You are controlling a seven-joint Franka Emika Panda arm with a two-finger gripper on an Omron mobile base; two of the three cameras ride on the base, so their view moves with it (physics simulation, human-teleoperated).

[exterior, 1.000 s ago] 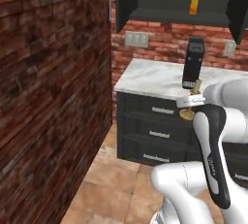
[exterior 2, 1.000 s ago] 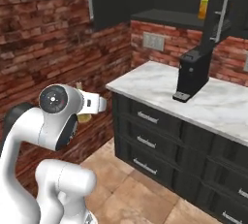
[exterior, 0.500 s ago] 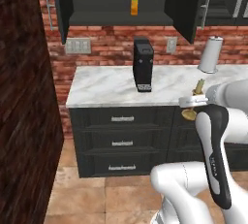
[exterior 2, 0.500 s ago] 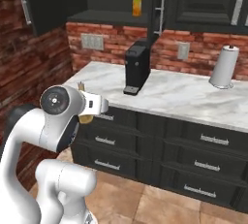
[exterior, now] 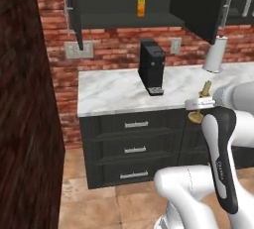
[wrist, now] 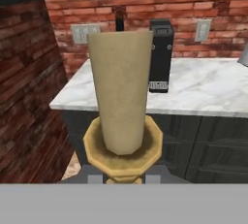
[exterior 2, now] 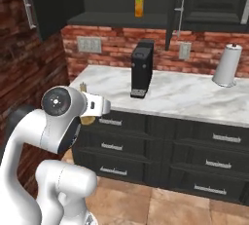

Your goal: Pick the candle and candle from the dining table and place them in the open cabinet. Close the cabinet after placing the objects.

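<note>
Candle (wrist: 121, 92) cream, holder brass-gold. Cabinet (exterior: 198, 0) black, silver bar handles. Carton (exterior: 141, 6) on shelf amber-orange. Worktop (exterior: 119, 94) white marble, grey veins; drawers (exterior: 134, 148) dark. Coffee machine (exterior: 151, 67) black. Wall (exterior: 114, 44) red brick. Paper roll (exterior 2: 226, 65) white.

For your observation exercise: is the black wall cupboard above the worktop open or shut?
Open: the cupboard's doors swing outward, exposing its inner shelf and the orange carton there.

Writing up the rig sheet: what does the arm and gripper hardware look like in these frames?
Glossy white rounded arm links, with a black sleeve-like segment carrying small white lettering. In the right base view a joint shows a round dark-grey end cap with a small centre mark. The hand is a short white block; the gripper ends in small light-grey finger tips. No external cables visible.
</note>
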